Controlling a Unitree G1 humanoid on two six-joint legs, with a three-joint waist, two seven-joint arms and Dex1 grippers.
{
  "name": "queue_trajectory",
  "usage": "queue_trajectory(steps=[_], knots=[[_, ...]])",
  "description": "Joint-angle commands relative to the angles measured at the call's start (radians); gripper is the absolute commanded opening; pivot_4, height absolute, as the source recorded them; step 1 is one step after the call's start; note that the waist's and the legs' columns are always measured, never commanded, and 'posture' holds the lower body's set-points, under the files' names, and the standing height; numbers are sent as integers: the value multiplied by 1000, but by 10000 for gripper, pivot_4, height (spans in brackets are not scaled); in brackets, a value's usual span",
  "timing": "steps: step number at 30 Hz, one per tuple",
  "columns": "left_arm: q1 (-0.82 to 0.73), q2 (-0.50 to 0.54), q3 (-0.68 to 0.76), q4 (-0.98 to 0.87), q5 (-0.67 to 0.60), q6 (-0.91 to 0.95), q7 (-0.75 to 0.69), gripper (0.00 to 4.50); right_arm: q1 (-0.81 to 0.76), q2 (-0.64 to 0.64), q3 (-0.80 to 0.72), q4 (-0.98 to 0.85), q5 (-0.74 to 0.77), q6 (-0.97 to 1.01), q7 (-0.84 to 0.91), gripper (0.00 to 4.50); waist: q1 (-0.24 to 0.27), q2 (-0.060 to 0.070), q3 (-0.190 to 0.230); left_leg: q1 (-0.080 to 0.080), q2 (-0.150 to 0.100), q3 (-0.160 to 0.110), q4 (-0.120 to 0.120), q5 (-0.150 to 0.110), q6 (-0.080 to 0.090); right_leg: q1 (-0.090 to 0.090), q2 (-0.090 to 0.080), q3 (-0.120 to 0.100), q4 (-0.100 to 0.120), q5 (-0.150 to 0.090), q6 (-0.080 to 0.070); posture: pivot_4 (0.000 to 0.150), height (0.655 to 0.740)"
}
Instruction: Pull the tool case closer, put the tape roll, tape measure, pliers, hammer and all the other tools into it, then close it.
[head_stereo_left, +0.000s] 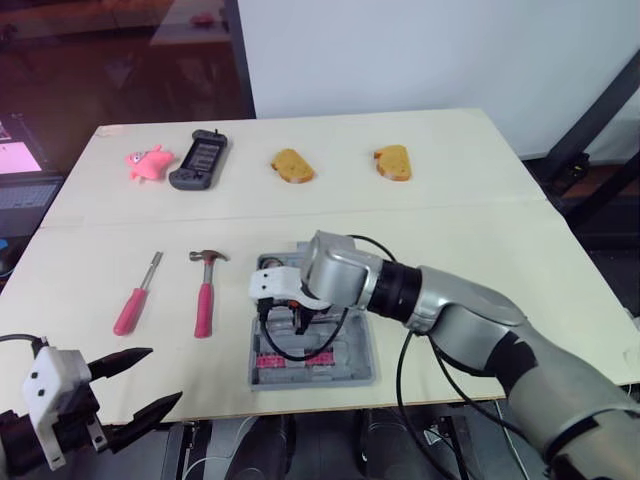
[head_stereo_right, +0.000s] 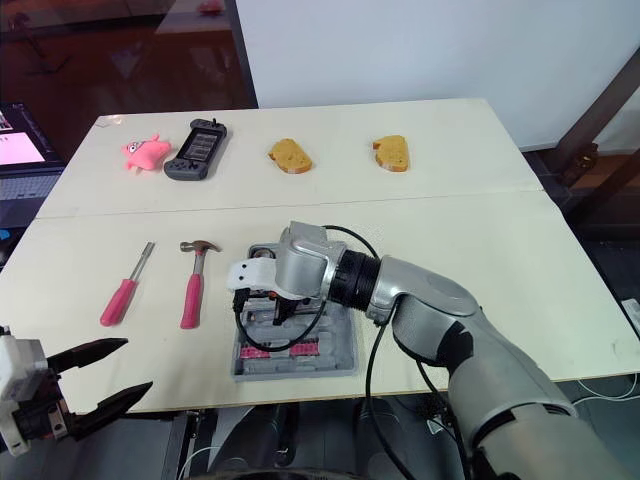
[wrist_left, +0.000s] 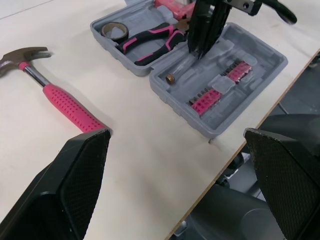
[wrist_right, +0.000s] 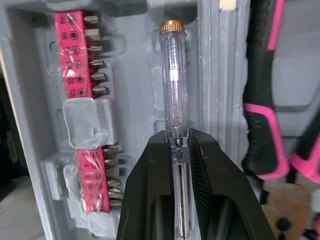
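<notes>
Right gripper (wrist_right: 177, 145) pinching clear tester screwdriver (wrist_right: 172, 85), lined along a groove of open tool case (wrist_left: 260, 70) at table's 6 o'clock, likely to seat it flat. Hammer (head_stereo_left: 205, 295) and pink screwdriver (head_stereo_left: 135, 300) lie at case's 9 o'clock; left gripper (head_stereo_left: 165, 374) spread wide, empty, 8 o'clock.

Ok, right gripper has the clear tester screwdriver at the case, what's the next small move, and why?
Probably open the right gripper and release. It is shut on the clear screwdriver, which appears to lie along the tool case's groove beside the pink bit strips. The hammer and pink-handled screwdriver wait on the table, near the open left gripper.
</notes>
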Motion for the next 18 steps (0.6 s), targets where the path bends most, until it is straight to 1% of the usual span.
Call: queue_trajectory(steps=[1, 8, 18], knots=[[3, -2, 6, -11, 2, -15, 9, 45000, 4, 28, -39, 9, -6, 9, -17, 63, -1, 0, 0, 0, 0, 0, 0, 0, 0, 0, 0, 0, 0, 0, 0, 1500, 7400], [-2, 3, 11, -12, -7, -9, 17, 45000, 18, 51, -53, 43, -17, 0, -46, 63, -18, 0, 0, 0, 0, 0, -1, 0, 0, 0, 0, 0, 0, 1, 2, 1500, 7400], [-7, 5, 6, -8, -5, -8, 17, 45000, 15, 69, -62, 46, -34, -34, -57, 63, -18, 0, 0, 0, 0, -1, -1, 0, 0, -1, 0, 0, 0, 1, 2, 1500, 7400]])
